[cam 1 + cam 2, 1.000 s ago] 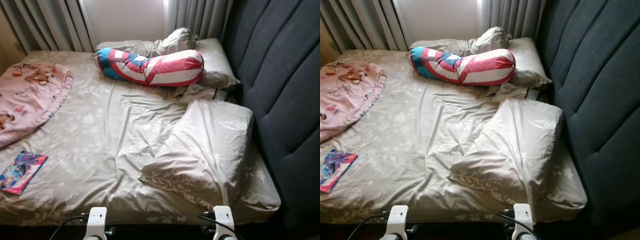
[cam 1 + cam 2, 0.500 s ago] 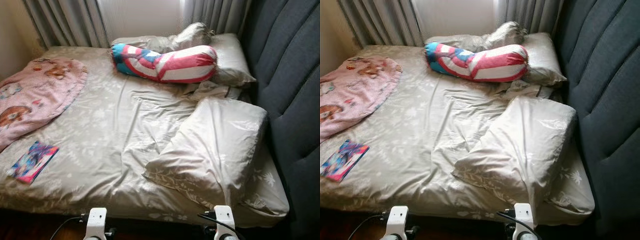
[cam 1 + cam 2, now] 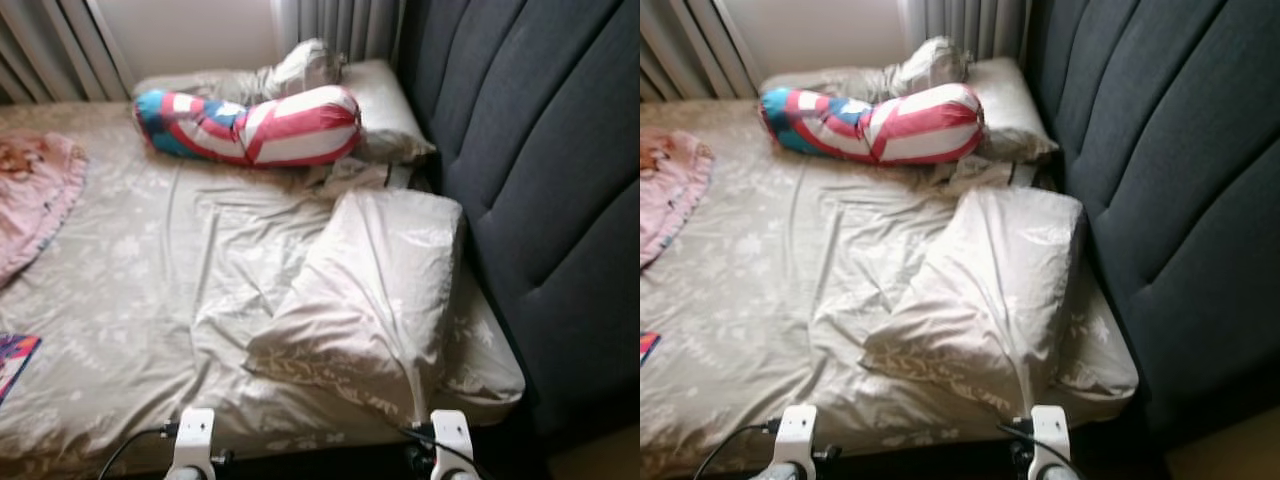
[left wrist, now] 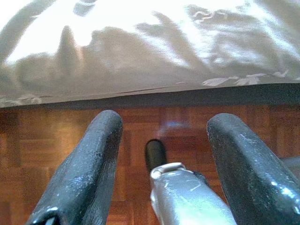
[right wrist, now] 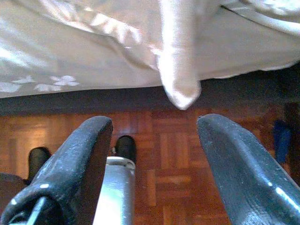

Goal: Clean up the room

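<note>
Here the pillow (image 3: 375, 290) lies on the bed — above right tool (image 5: 154, 164), fingers apart.

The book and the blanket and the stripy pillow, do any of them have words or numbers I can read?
No text can be read in these pictures.
Book: only a corner of its colourful cover shows, too blurred to read.
Pink blanket: cartoon pictures, no readable words.
Stripy bolster pillow: red, white and blue stripes, no letters.
Bedsheet: leaf pattern only.
</note>
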